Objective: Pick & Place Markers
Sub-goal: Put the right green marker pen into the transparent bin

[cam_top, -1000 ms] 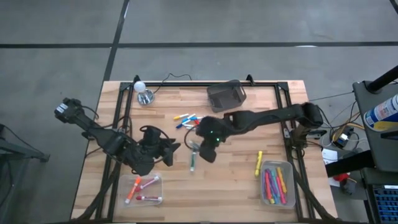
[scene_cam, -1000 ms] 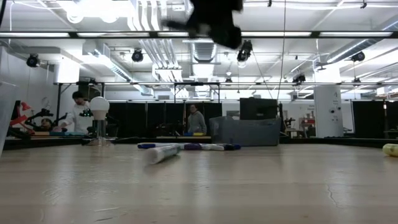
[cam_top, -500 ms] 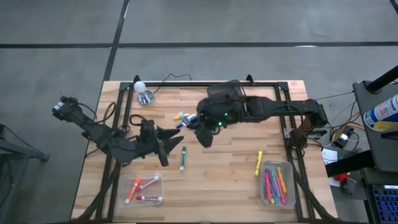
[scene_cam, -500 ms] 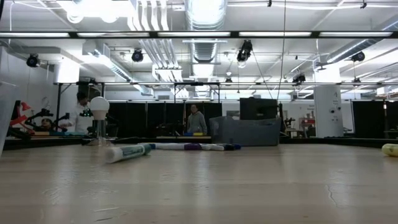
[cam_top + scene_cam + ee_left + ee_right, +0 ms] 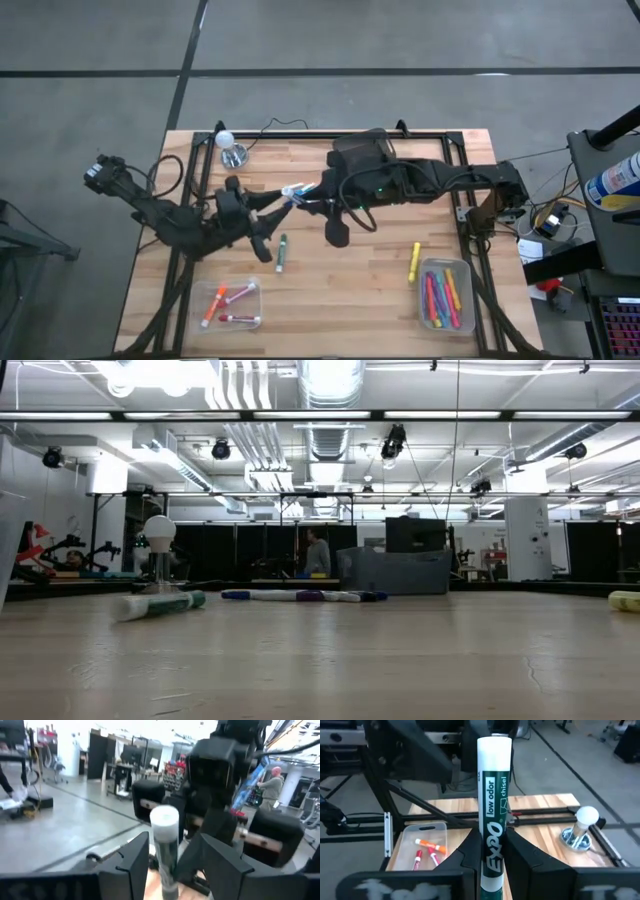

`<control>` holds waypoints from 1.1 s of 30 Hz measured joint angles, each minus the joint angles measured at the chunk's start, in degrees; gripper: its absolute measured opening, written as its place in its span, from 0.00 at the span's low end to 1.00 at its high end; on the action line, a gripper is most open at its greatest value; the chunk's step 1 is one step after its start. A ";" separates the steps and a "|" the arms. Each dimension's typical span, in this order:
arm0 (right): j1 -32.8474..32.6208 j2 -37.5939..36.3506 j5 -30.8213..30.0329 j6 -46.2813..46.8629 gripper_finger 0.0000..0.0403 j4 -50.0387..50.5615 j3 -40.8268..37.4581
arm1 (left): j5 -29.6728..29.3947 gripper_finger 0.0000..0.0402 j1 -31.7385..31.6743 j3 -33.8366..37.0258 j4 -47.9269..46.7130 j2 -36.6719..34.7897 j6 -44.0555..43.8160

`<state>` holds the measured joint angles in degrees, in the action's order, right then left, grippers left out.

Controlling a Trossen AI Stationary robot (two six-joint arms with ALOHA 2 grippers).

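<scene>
My right gripper (image 5: pixel 492 851) is shut on a white marker with a green label (image 5: pixel 494 810). The high view shows my right gripper (image 5: pixel 312 202) above the table's middle, reaching left. My left gripper (image 5: pixel 172 847) faces it from the left and is open. Its fingers stand close on either side of a white-ended marker (image 5: pixel 165 827), apparently the same one. A second green marker (image 5: pixel 281 252) lies flat on the wood beside the left arm and also shows in the low view (image 5: pixel 160 603). A few more markers (image 5: pixel 300 596) lie in a row farther back. My right gripper pinches the marker's lower body (image 5: pixel 492 845) between its two fingers, coming from the table's right and slanting down. The marker stands up past the fingertips with its white end (image 5: pixel 495 750) free, lifted clear of the table. My left gripper: I cannot tell whether its fingers (image 5: pixel 132 862) touch the marker.
A clear tray (image 5: pixel 230 303) near the left front holds orange and pink markers. A second tray (image 5: pixel 445 293) at the right front holds several. A yellow marker (image 5: pixel 414 262) lies beside it. A dark mesh bin (image 5: pixel 363 152) and a bulb lamp (image 5: pixel 232 150) stand at the far edge.
My right gripper has risen from low over the table's middle, out of the low view, and moved toward the far edge and the left arm. My left gripper has moved toward the far edge to meet it. The green marker on the wood has rolled toward the table's left.
</scene>
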<state>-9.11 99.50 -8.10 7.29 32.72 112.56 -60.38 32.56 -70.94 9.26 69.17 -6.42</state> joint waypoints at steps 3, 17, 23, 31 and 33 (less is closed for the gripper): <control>-0.12 0.00 0.22 -0.86 0.12 -1.73 -0.42 | 0.28 0.42 -0.68 0.00 2.88 0.00 2.92; -0.04 0.00 0.86 -1.89 0.12 -2.63 -0.66 | 4.22 0.35 -3.59 0.00 2.75 0.04 -1.20; 0.01 0.00 1.01 -1.05 0.17 -3.91 -1.92 | 4.76 0.15 -3.71 0.00 2.50 0.04 -2.11; 0.01 0.15 0.61 3.18 0.39 0.10 -4.14 | 5.45 0.15 -2.97 0.00 0.62 -0.96 -4.20; 0.01 0.10 0.63 3.25 0.42 3.85 -4.12 | 5.50 0.15 -2.79 0.00 -2.29 -2.03 -6.63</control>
<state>-9.10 99.61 -7.46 10.54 36.57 108.44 -54.87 29.77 -70.94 6.97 67.14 -13.05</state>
